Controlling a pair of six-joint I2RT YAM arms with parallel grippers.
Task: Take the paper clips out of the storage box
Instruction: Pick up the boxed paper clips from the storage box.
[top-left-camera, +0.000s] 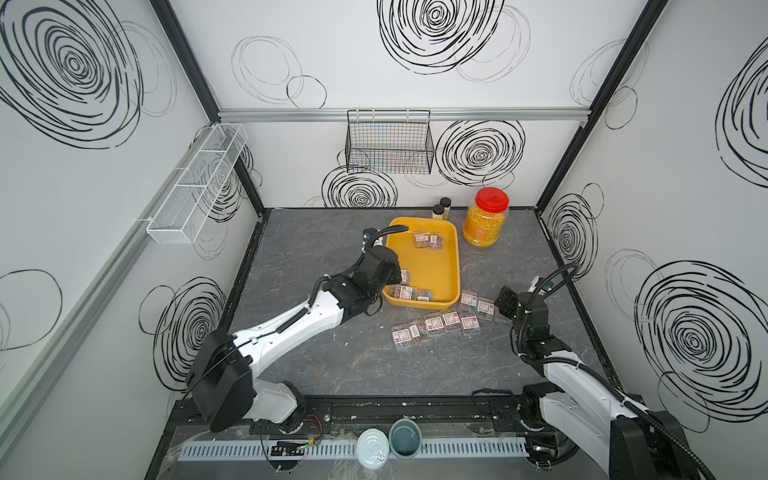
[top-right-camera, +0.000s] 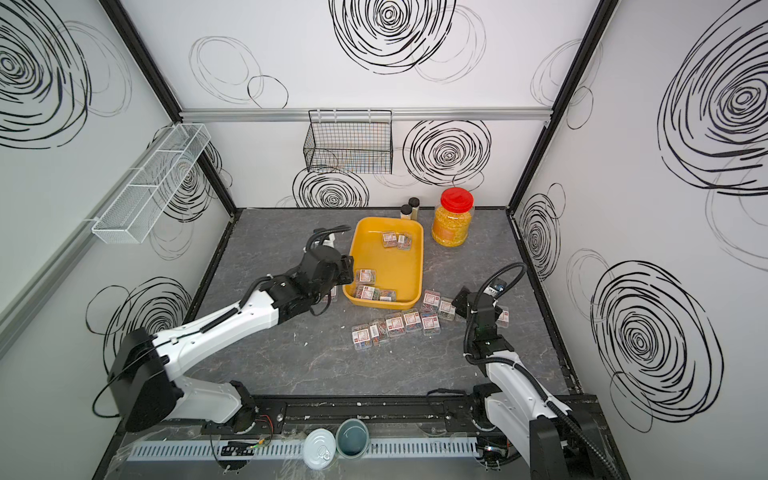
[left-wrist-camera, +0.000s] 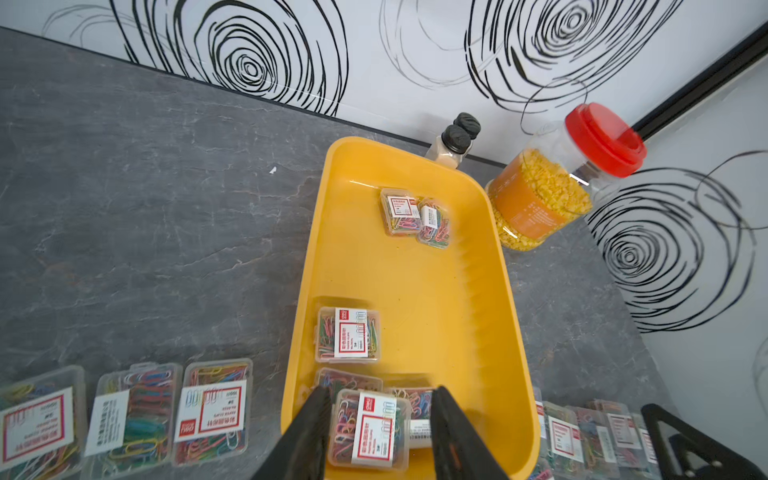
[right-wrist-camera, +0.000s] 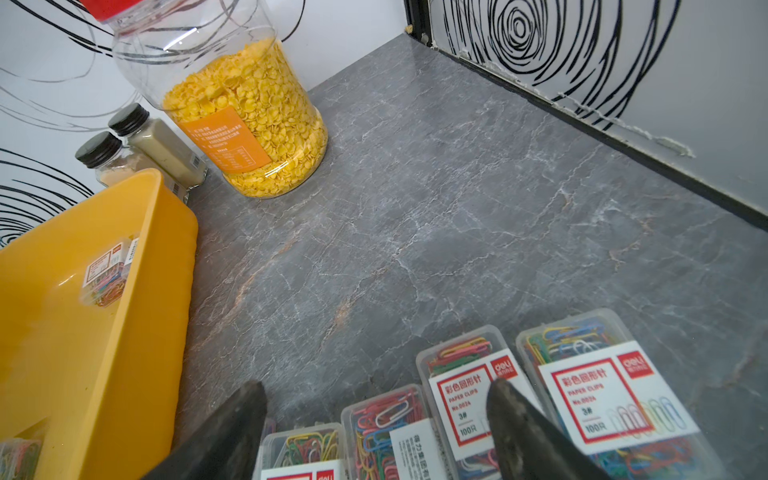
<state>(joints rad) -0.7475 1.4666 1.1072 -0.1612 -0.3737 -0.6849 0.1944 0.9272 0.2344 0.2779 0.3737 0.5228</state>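
Paper clips (top-left-camera: 436, 324) come in small clear cases (top-right-camera: 397, 322) with white-and-red labels, and they lie split between the yellow box (top-left-camera: 432, 266) and the grey table (top-left-camera: 332, 365). Inside the box, two cases (left-wrist-camera: 415, 216) lie touching at the far end. One (left-wrist-camera: 348, 334) lies alone nearer the middle by the left wall, and a small cluster sits at the near end. The left end effector (left-wrist-camera: 380, 399) hovers over that near end, its fingers apart above the topmost case (left-wrist-camera: 368, 430). Both fingers are still above the case, so the case is not clamped. Outside, a ragged row of cases lies on the table just in front of the box's near wall, and three more (left-wrist-camera: 133, 415) lie beside its left wall. The right end effector (right-wrist-camera: 374, 388) hangs low over the right end of that row, fingers wide apart and gripping nothing. A red-lidded jar (top-left-camera: 484, 226) of yellow grains and two black-capped bottles (top-left-camera: 440, 208) stand just behind the box at the table's far edge.
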